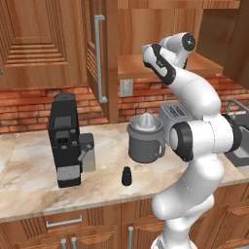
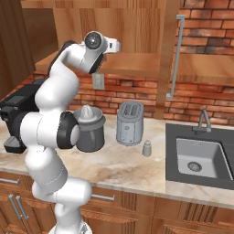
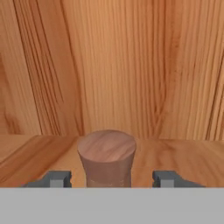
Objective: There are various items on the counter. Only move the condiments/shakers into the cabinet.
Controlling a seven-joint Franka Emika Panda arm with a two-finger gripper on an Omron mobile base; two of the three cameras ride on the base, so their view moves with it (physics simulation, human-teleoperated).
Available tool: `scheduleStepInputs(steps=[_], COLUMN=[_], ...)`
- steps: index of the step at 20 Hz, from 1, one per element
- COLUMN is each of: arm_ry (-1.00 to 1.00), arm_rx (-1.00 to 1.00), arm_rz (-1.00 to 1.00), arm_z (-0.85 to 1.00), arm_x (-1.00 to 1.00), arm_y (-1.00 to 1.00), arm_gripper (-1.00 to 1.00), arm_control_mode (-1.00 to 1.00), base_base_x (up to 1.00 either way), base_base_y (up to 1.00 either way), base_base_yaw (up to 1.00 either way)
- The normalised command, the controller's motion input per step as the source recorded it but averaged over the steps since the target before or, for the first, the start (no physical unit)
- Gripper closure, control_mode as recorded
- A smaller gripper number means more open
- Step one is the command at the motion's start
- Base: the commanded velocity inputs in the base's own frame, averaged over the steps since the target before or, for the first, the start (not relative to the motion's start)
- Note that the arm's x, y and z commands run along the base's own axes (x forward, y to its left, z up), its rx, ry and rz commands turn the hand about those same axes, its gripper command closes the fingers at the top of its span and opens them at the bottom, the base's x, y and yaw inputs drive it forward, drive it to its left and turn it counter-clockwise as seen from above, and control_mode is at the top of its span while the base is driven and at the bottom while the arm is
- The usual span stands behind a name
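The brown shaker [image 3: 107, 158] stands on the cabinet shelf [image 3: 183, 155], but its foot is cut off at the bottom of the hand view, and the finger tips [image 3: 56, 178] show as stubs only — they do not touch it. In the left base view the arm [image 1: 194, 121] hides most of the toaster [image 1: 171, 113]. In the right base view it covers much of the coffee machine [image 2: 18, 114] — the sink [image 2: 201, 160] runs off the right edge.
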Motion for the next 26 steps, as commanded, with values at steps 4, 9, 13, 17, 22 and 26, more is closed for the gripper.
scheduleStepInputs(steps=[4,9,13,17,22,26], arm_ry=[-0.05,-0.11,-0.11,-0.02,0.0,0.02], arm_rx=[0.0,0.0,0.0,0.02,0.06,0.03], arm_rz=[0.0,-0.01,-0.01,-0.01,-0.02,0.0], arm_z=[0.0,0.0,0.0,-0.03,-0.19,-0.41], arm_x=[-0.6,-0.98,-1.0,-1.0,-1.0,-1.0], arm_y=[0.0,0.0,0.0,0.0,0.0,0.0], arm_gripper=[-1.0,-1.0,-1.0,-1.0,-1.0,-1.0], arm_control_mode=[-1.0,-1.0,-1.0,-1.0,-1.0,-1.0], base_base_x=[0.0,0.0,0.0,0.0,0.0,0.0], base_base_y=[0.0,0.0,0.0,0.0,0.0,0.0], base_base_yaw=[0.0,0.0,0.0,0.0,0.0,0.0])
